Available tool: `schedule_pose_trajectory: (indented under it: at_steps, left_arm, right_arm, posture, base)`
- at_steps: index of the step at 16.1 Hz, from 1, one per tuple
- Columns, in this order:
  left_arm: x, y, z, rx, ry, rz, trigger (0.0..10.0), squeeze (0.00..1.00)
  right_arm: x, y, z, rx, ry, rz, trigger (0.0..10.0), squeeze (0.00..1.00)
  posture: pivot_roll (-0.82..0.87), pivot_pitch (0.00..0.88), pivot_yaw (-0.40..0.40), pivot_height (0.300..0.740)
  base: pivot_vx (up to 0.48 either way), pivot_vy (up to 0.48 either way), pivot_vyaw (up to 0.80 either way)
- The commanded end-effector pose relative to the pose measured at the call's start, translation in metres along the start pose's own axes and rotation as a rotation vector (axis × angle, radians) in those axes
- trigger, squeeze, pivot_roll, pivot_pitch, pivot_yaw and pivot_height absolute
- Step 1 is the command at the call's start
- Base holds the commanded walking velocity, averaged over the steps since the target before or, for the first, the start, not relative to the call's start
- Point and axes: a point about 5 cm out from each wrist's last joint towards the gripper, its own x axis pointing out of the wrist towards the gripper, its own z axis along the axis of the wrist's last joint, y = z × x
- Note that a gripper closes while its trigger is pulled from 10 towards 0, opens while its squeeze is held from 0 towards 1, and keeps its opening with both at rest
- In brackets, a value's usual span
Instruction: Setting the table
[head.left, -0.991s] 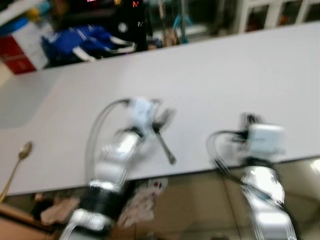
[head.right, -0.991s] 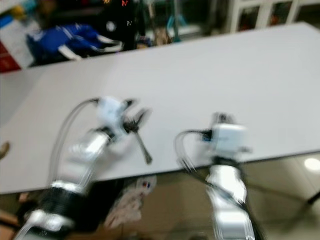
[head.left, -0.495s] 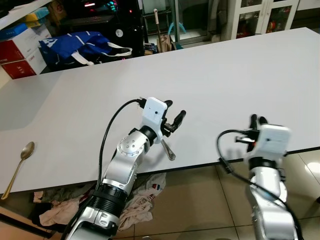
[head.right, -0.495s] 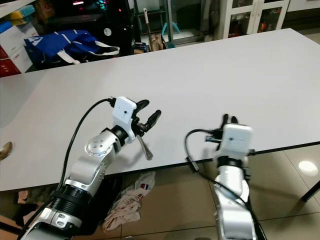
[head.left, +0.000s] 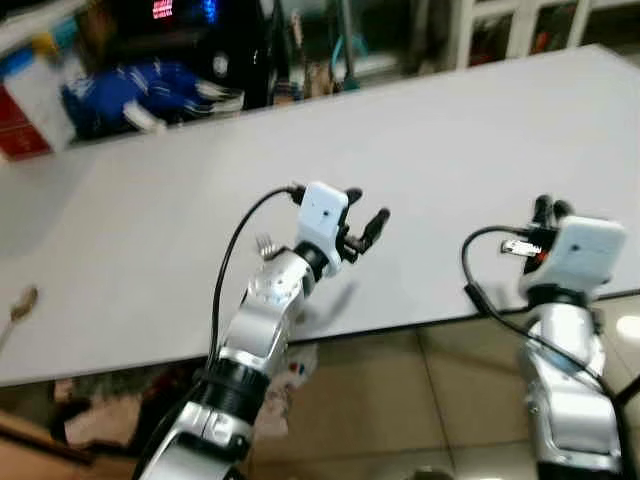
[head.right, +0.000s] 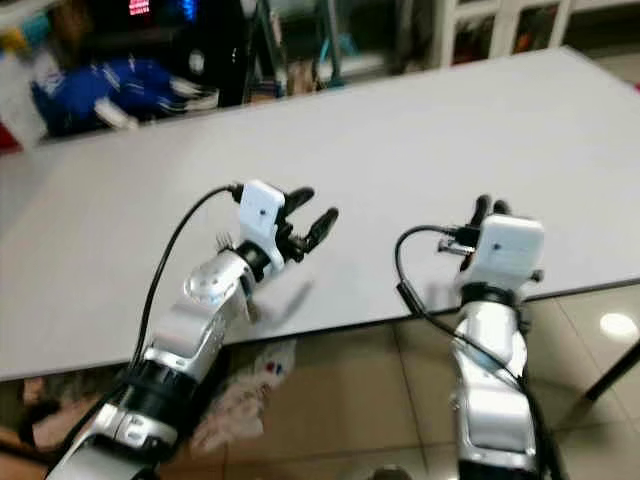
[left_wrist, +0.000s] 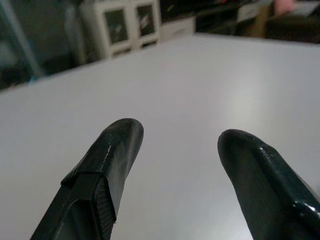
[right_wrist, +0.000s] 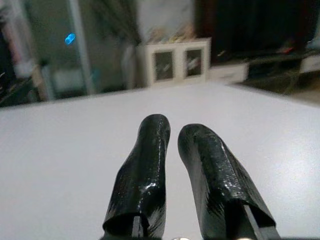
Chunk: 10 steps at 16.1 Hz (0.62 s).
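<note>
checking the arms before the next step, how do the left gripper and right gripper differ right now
The left gripper has its fingers spread wide with nothing between them; the right gripper has its fingers close together, also holding nothing. The left gripper is out over the white table, while the right gripper sits at the table's near edge. Both have two black fingers and point across the table.

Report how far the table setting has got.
Done: what looks like a fork lies on the white table beside the left arm, and a gold spoon sits far left. In hand: nothing; the left gripper hovers open, the right gripper is shut and empty. Left: probably most of the setting.
</note>
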Motion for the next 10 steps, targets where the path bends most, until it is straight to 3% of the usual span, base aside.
schedule_pose_trajectory:
  at_steps: [1, 4, 6, 8, 10]
  left_arm:
    - [-0.005, 0.011, -0.005, 0.01, 0.034, 0.044, 10.0, 0.0]
    - [0.015, -0.014, -0.016, -0.031, 0.112, -0.011, 10.0, 0.0]
    - [0.03, -0.031, -0.026, -0.123, 0.184, -0.026, 10.0, 0.0]
    - [0.033, -0.035, -0.036, -0.221, 0.247, 0.026, 10.0, 0.0]
    - [0.031, -0.028, -0.037, -0.181, 0.266, 0.099, 10.0, 0.0]
  right_arm:
    - [-0.003, 0.012, -0.001, 0.016, 0.012, 0.048, 10.0, 0.0]
    - [-0.014, 0.004, -0.007, -0.003, 0.053, 0.046, 10.0, 0.0]
    - [-0.022, 0.002, -0.008, -0.023, 0.074, 0.057, 10.0, 0.0]
    - [-0.029, 0.0, -0.007, -0.038, 0.082, 0.059, 10.0, 0.0]
    - [-0.034, -0.006, -0.007, -0.053, 0.095, 0.053, 10.0, 0.0]
  posture:
    - [-0.08, 0.0, 0.169, 0.74]
    - [-0.11, 0.0, 0.146, 0.74]
    - [-0.15, 0.0, 0.145, 0.74]
    - [-0.18, 0.0, 0.149, 0.74]
    - [-0.19, 0.0, 0.143, 0.74]
  base:
    - [0.0, 0.0, 0.0]
    - [0.0, 0.0, 0.0]
    - [0.0, 0.0, 0.0]
    - [0.0, 0.0, 0.0]
    - [0.0, 0.0, 0.0]
